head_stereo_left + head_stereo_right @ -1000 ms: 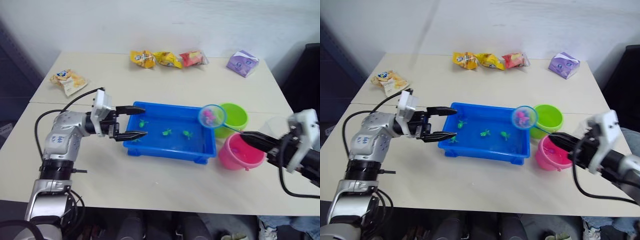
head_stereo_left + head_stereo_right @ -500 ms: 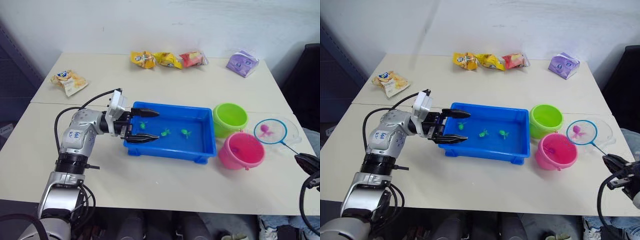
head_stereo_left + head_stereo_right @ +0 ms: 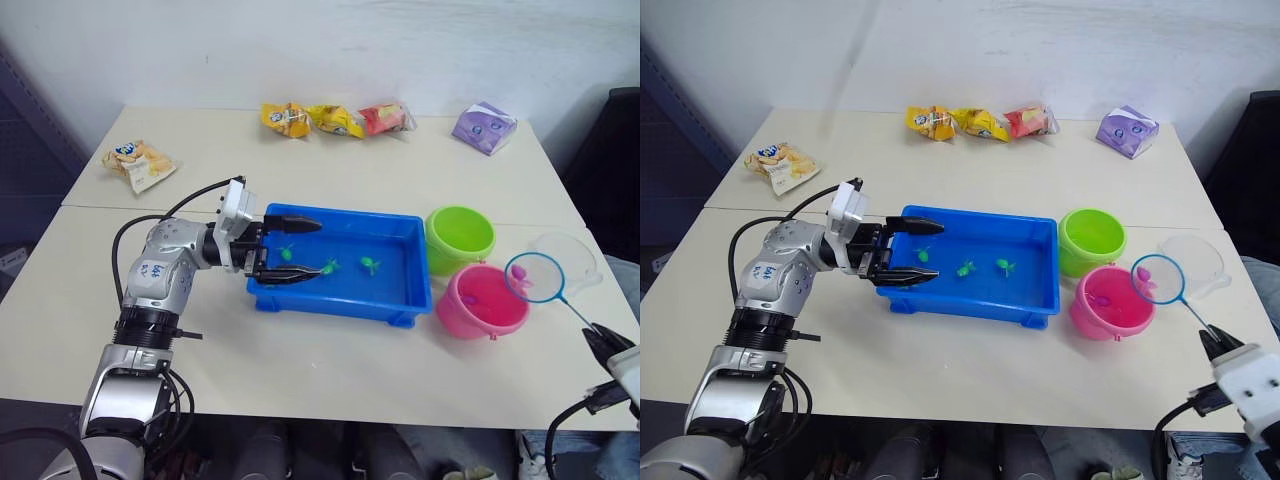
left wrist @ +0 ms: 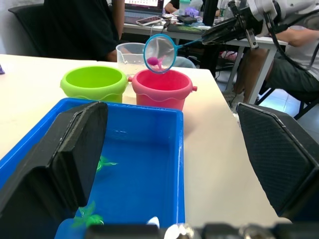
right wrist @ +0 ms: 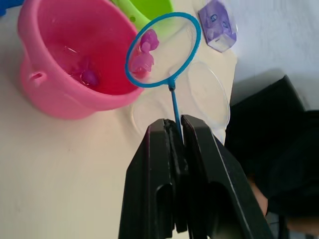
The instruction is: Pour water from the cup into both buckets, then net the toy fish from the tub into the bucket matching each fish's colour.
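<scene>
Table [image 3: 330, 380]: you have a pale tabletop carrying everything, with snack packets [image 3: 335, 118] along its far edge, a purple packet [image 3: 484, 126] at the far right, and one more packet [image 3: 137, 162] at the far left.
Tub [image 3: 345, 305]: your blue tray sits mid-table, with four green fish [image 3: 371, 266] lying inside it.
Left gripper [image 3: 300, 248]: you hold it at the tub's left end with its jaws spread wide, one finger over the far rim and the other high over the tub's near side; it grips nothing.
Cup [image 3: 567, 258]: your clear jug stands at the right edge of the table, just behind the net hoop.
Buckets: the green bucket [image 3: 459, 238] stands just right of the tub, and the pink bucket [image 3: 480, 300] sits nearer you, touching or nearly touching it. A small pink fish lies inside the pink one.
Right gripper [image 5: 175, 130]: your fingers are clamped tight on the net's thin handle.
Net [image 3: 531, 277]: you have the hoop raised over the pink bucket's right rim, tilted.
Pink fish [image 5: 143, 57]: it rests in the net's mesh, against the hoop's edge.
</scene>
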Robot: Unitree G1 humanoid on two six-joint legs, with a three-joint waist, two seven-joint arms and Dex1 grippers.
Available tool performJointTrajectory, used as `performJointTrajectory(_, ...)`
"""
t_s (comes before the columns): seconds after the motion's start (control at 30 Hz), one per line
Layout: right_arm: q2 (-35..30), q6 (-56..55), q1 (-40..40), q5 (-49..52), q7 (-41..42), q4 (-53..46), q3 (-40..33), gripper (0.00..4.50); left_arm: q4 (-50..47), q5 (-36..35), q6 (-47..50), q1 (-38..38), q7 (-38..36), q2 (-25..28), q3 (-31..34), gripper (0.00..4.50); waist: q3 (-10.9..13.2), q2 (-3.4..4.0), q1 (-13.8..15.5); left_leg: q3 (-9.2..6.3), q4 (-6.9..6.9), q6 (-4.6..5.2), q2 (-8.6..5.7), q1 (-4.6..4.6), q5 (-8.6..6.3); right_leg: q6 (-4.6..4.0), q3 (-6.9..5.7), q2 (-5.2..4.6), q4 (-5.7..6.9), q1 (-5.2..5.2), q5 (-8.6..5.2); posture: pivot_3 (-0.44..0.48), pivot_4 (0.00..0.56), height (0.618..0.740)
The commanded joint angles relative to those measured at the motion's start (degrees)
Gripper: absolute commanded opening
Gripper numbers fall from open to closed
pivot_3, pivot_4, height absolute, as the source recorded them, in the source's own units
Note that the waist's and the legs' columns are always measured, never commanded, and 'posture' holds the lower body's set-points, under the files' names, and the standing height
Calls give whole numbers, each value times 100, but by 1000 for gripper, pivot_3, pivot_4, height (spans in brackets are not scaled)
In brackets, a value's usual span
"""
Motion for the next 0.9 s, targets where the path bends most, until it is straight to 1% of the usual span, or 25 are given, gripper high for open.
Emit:
performJointTrajectory(0.03,-30,-862,132,-691,-264,116,41,0,-213,-64,-7,3,83,-30,78,4437,0,0,2,0,0,-1,0,0,0,-1,0,0,1,0,0,0,150,740)
performJointTrajectory(0.1,-74,-1197,170,-1160,-425,193,53,0,-249,-63,-6,29,113,-41,74,4437,0,0,5,0,0,-2,0,1,1,-1,0,0,2,0,-1,0,150,740)
performJointTrajectory(0.13,-19,-1303,119,-1625,-733,234,-31,0,-293,-71,0,62,146,-53,77,4437,0,0,3,0,0,-3,0,1,1,-1,1,0,2,0,-1,0,150,740)
performJointTrajectory(0.17,50,-1371,53,-1822,-955,299,-80,0,-333,-78,1,93,184,-65,83,4437,0,0,1,0,0,-3,0,1,2,-1,0,0,2,0,-1,0,150,740)
performJointTrajectory(0.23,61,-1572,-19,-1915,-1163,397,-80,0,-395,-91,3,147,251,-83,101,4437,0,0,5,0,0,-6,0,2,3,-3,0,0,4,-1,-1,0,150,740)
performJointTrajectory(0.33,21,-1802,31,-1890,-1196,421,64,0,-442,-92,5,198,315,-92,120,4437,0,0,1,0,0,-9,0,3,5,-5,1,0,7,0,-3,0,150,740)
performJointTrajectory(0.4,91,-1589,-73,-1345,-1123,299,117,0,-461,-85,-9,226,370,-91,148,4437,0,0,-1,0,0,-11,0,4,6,-5,1,1,10,0,-3,0,150,740)
performJointTrajectory(0.53,42,-440,-392,574,-632,-229,496,0,-445,-62,-53,293,438,-32,223,4437,0,1,-13,0,3,-12,1,10,8,-5,3,0,18,3,-3,0,150,740)
performJointTrajectory(0.57,-111,165,-452,1310,-445,-491,631,0,-422,-45,-76,337,433,20,251,4437,0,1,-14,0,4,-12,1,12,8,-6,3,0,22,4,-3,0,150,740)
performJointTrajectory(0.6,-518,1096,-503,2511,-341,-922,791,0,-370,-5,-121,402,437,94,294,4437,-1,4,-28,0,4,-13,2,14,8,-7,3,1,23,4,-4,0,150,740)
performJointTrajectory(0.67,-1233,2308,-779,3442,-156,-1368,830,0,-281,58,-207,495,468,199,358,4437,-1,9,-86,3,7,-11,4,22,8,-8,9,-2,31,9,-4,0,150,740)
performJointTrajectory(0.73,-1949,3155,-1425,3760,-286,-1416,932,0,-208,144,-309,596,494,326,397,4437,1,4,-131,-4,5,-8,6,31,8,-9,1,-1,28,19,-5,0,150,740)
performJointTrajectory(0.8,-2338,3831,-1942,4017,-507,-1382,1087,0,-169,199,-377,675,492,410,419,4437,3,2,-118,-8,4,14,6,47,-4,-10,-3,-3,24,37,-5,0,150,740)
performJointTrajectory(0.87,-2671,4294,-2474,3834,-622,-1246,1508,0,-130,214,-431,775,522,489,473,4437,2,2,-106,-18,-3,22,6,64,-10,-14,-14,-3,12,58,-8,0,150,740)
performJointTrajectory(0.9,-2854,4406,-2795,3581,-636,-1125,1881,0,-106,222,-466,842,534,546,520,4437,2,2,-97,-17,-7,22,6,66,-11,-15,-14,-3,5,60,-8,0,150,740)
